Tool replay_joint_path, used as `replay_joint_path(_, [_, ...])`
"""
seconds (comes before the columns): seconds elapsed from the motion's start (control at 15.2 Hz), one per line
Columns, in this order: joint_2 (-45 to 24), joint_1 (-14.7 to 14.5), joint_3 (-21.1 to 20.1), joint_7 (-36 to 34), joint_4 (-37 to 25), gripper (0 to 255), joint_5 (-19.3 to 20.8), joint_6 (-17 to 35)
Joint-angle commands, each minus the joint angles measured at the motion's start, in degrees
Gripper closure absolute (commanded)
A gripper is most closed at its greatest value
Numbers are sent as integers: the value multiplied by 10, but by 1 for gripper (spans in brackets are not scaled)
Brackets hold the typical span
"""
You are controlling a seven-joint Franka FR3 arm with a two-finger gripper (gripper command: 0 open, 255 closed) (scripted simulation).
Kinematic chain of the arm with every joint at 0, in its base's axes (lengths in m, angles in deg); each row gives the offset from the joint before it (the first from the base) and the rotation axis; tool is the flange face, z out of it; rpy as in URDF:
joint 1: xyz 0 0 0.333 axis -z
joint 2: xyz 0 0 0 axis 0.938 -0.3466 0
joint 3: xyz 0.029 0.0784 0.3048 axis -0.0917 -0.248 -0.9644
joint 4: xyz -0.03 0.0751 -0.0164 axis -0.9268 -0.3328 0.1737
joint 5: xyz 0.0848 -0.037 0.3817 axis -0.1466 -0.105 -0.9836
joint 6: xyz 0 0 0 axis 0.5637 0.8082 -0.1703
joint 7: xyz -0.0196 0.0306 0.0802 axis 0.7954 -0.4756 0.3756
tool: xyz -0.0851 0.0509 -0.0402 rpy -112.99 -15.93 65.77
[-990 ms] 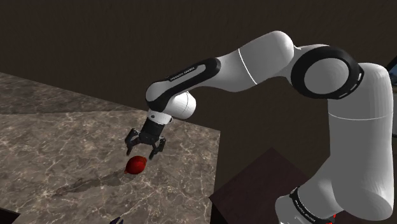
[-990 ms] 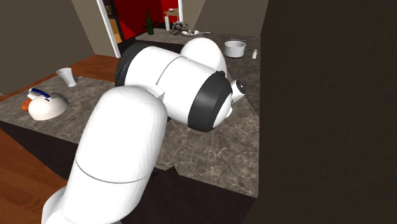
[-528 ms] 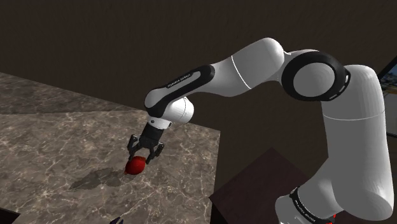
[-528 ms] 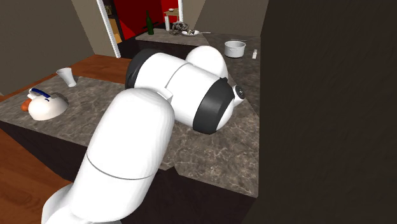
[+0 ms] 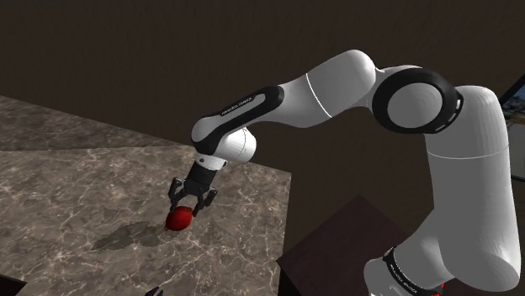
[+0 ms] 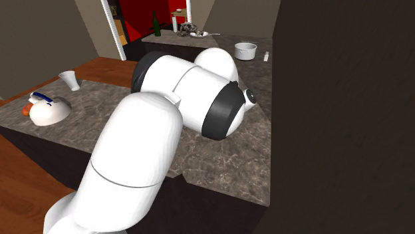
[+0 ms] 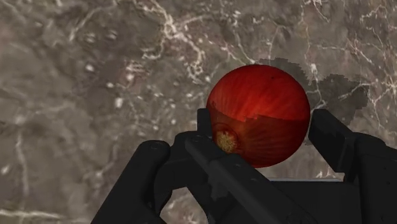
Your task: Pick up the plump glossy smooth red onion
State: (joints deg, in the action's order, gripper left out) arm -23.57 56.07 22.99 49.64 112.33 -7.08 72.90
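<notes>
A glossy red onion [image 5: 178, 219] lies on the brown marble counter [image 5: 76, 193] near its front corner. In the shoulder view my black gripper [image 5: 185, 207] comes down on it from above, and its fingers clasp the onion's sides. In the wrist view the onion [image 7: 261, 114] sits between the two black fingers [image 7: 332, 137], pressed on both flanks, with its pale root end turned toward the hand. The onion still rests on the counter. In the second exterior view the white arm [image 6: 179, 93] hides both the gripper and the onion.
The counter's edge [image 5: 282, 227] runs just to the shoulder view's right of the onion, beside a dark stand. In the second exterior view a white kettle [image 6: 46, 110], a white cup [image 6: 68, 80] and a pot [image 6: 245, 50] stand farther along the counter.
Over the last second the gripper dropped onto the onion and its fingers shut on it. Since half a second ago nothing has visibly moved.
</notes>
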Motion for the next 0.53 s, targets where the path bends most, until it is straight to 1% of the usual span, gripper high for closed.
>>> replay_joint_path(0.0, [-1,-1,-1,0,2,255,0,1])
replay_joint_path(0.46, [42,1,1,-24,12,255,6,-26])
